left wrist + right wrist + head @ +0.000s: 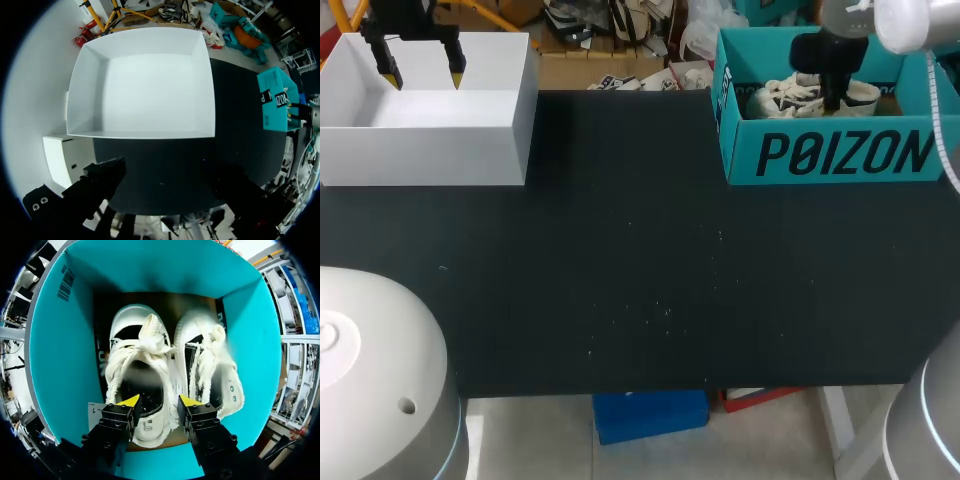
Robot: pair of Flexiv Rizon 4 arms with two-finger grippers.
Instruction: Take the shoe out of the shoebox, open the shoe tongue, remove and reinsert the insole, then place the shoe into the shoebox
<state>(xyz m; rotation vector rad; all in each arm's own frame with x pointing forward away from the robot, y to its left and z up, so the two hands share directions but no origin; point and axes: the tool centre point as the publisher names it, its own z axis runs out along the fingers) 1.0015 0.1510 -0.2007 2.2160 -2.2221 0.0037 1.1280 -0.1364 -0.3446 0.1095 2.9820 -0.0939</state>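
Two white shoes (150, 335) lie side by side in the teal shoebox (50, 365), toes pointing away from the right gripper (160, 402). That gripper hangs inside the box walls, directly above the heel end of the bow-laced shoe (142, 370) (the one with a loose knot of laces bunched over its tongue). The second shoe (207, 365) lies just beside it, off to one side of the fingers. The yellow-tipped fingers stand spread, and the shoe's dark opening and heel collar show in the gap between them. I cannot tell whether either tip touches the canvas, but neither side of the shoe looks pinched. In the head view the right arm (832, 55) comes down from above into the shoebox, which sits at the far edge of the black counter (620, 280).

Well apart from all this, the left gripper (424, 72) hangs over an open white box (420, 150) at the counter's other far corner. Its fingers are spread wide and hold nothing, with the tips above the box's interior. In the left wrist view the white box lies ahead of and under this gripper, its bare floor in plain sight. The teal shoebox shows far off to one side across the dark counter, with the right arm reaching into it.
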